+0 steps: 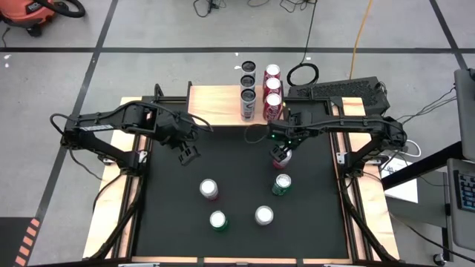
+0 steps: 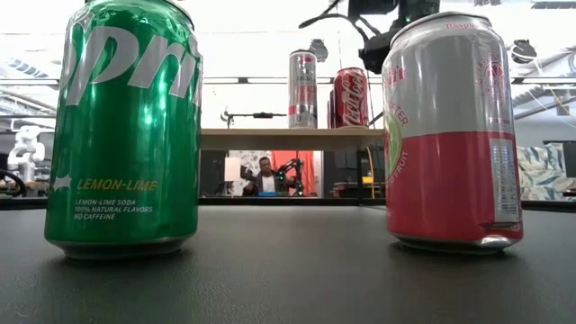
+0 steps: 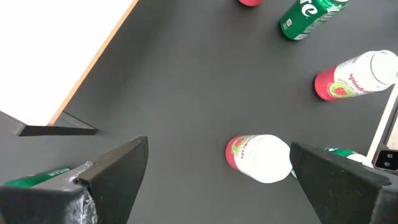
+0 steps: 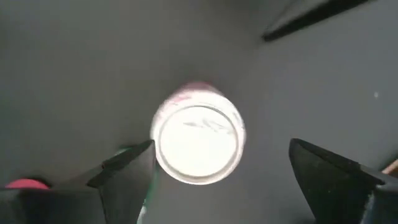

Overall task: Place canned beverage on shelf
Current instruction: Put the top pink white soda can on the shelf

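Observation:
The shelf, a low light-wood stand, is at the table's far edge and carries two rows of upright cans. It also shows in the low view. My right gripper hangs open over a pink-and-white can that stands upright on the black table. Its fingers are wide on either side of the can top and clear of it. My left gripper is open and empty over the table's far left part, and its wrist view shows this too.
Several more cans stand on the black table nearer the front: a pink-and-white one, a green one, another green one and a silver-topped one. Wooden rails line the table's sides.

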Robot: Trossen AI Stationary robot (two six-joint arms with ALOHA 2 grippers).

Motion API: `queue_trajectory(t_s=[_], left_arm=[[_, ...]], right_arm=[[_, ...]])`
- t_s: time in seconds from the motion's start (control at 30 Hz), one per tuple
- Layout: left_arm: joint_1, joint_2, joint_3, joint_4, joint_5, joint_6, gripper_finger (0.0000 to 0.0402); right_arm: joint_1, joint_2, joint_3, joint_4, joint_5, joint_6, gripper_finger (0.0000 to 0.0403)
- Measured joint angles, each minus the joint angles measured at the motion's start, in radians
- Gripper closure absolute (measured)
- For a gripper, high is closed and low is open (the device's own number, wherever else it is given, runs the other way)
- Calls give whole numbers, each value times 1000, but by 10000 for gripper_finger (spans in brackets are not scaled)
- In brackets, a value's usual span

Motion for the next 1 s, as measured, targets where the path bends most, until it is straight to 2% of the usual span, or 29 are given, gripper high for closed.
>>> queue_trajectory(t_s=[0.27,0.73,1.0], left_arm=[[0,0,0,0,8,0,8],[0,0,0,0,12,0,8],[0,0,0,0,23,0,8]], right_arm=[[-29,-2,-4,50,-53,-9,55],[-29,7,-4,69,-62,-46,50],[-29,78,-4,68,-77,-52,33]])
